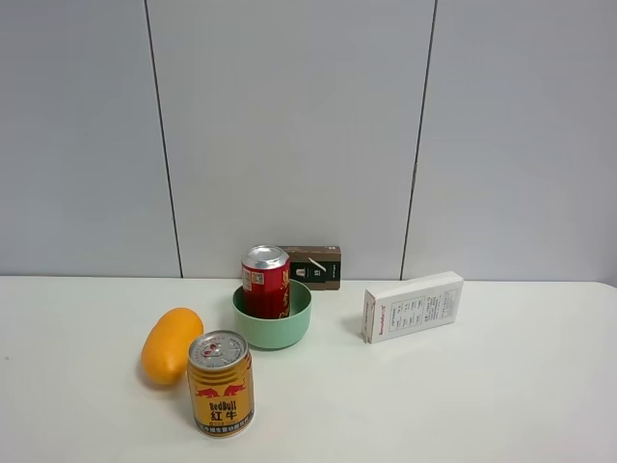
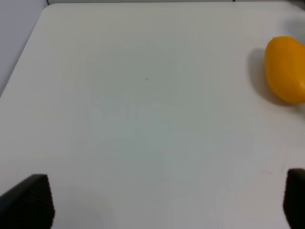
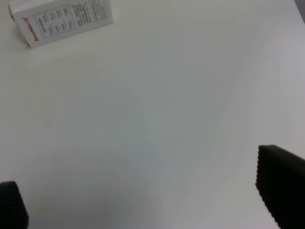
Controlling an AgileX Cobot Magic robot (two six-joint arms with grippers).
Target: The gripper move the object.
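The red can [image 1: 266, 281], silver-topped with what look like gold characters, is standing upright inside the green bowl [image 1: 289, 331] on the table [image 1: 463, 395]. The left claw [image 2: 167, 202] and right claw [image 3: 143, 200] are both hanging released, jaws spread wide, gripping nothing.

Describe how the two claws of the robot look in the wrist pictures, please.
Only the fingertips show. The left claw has matte black fingertips with a finely ribbed, blocky surface. The right claw has the same black ribbed fingertips. No cables, sleeves or markings are in view, and the high camera shows no arm.
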